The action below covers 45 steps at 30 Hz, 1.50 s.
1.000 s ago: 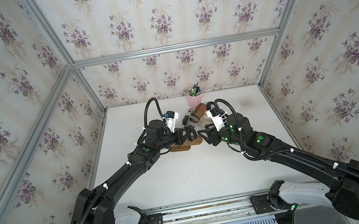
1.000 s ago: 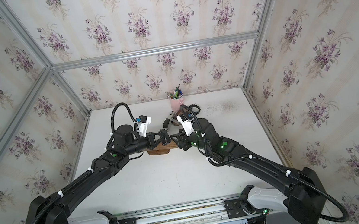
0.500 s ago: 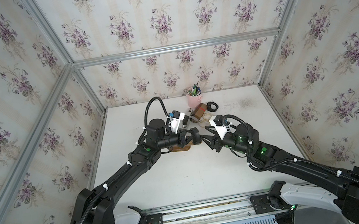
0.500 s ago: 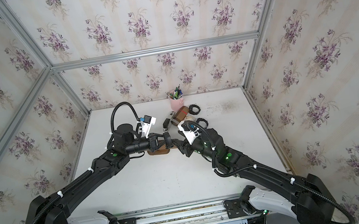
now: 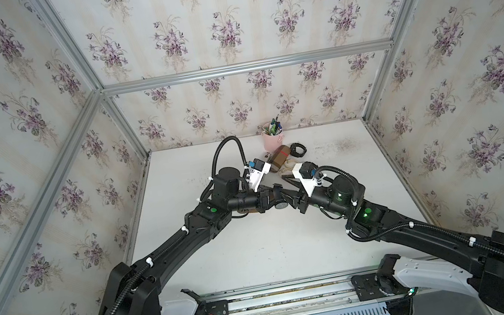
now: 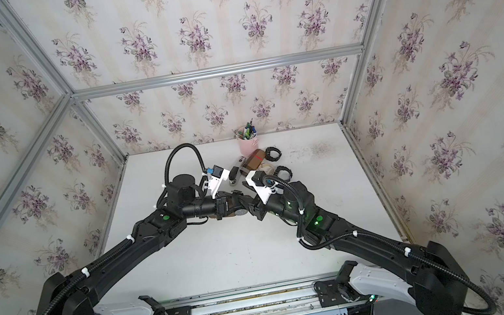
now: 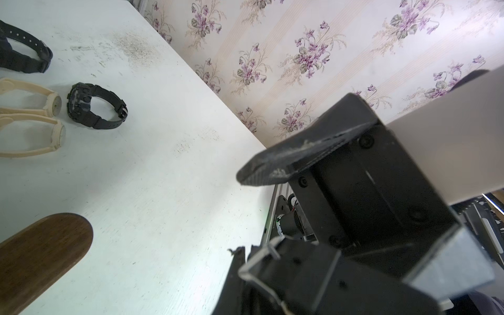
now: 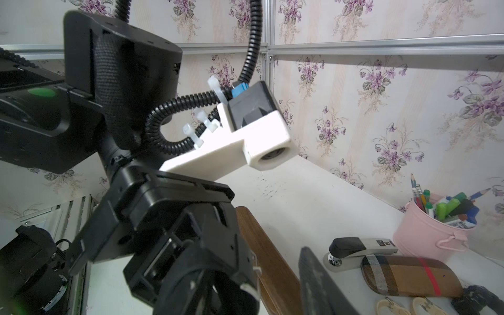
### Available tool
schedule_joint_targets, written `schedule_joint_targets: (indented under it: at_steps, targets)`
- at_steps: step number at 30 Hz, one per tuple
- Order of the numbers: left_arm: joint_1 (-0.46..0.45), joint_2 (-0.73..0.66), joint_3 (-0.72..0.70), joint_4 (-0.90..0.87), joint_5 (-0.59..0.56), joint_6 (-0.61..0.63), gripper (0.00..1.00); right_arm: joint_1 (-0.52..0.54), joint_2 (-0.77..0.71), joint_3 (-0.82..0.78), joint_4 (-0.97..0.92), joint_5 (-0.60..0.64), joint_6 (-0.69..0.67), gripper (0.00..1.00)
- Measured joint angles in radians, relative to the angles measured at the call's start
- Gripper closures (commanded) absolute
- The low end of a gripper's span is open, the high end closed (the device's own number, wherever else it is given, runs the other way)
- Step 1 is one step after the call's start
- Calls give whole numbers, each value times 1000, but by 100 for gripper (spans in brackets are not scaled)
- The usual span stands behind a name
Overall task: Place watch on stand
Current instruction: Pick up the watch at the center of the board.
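Note:
The stand (image 7: pixel 41 253) is a dark-brown wooden bar on the white table, and my left arm covers most of it in both top views. A black watch (image 8: pixel 191 294) with a grey face (image 5: pixel 280 205) hangs in the air above the bar, its strap and metal buckle (image 7: pixel 261 261) pinched in my shut left gripper (image 5: pixel 272 196). My right gripper (image 5: pixel 288 190) faces it tip to tip with its jaws apart. One right finger (image 8: pixel 319 283) is in sight; the other is hidden.
Behind the grippers lie a tan plaid case (image 5: pixel 280 158), a stapler (image 6: pixel 236 171), a pink cup of pens (image 5: pixel 272 139), two cream watches (image 7: pixel 30 109) and two more black watches (image 7: pixel 92 109) (image 5: pixel 298 150).
The right forearm has dropped toward the front while its gripper stayed by the left one's tips, and its jaws have narrowed somewhat. The left arm has moved a little to the right.

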Motion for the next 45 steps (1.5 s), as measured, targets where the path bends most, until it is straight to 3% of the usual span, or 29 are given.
schedule_joint_targets:
  at_steps: [11,15,23,31,39,45]
  targets:
    - [-6,-3,1,-48,-13,30,89,0,46,38,-27,-18,6,99]
    - [-8,-10,1,-61,-27,37,80,0,46,50,-50,6,21,100]
    - [-7,-68,-24,-90,-142,53,49,0,45,85,-101,110,108,100]
    - [-7,-201,-106,-134,-402,63,28,-1,62,142,-176,254,224,100]
    - [-66,-333,-209,-102,-615,86,20,-1,104,175,-245,299,352,100]
    - [-89,-363,-246,-40,-658,108,10,-1,106,140,-227,275,383,100]
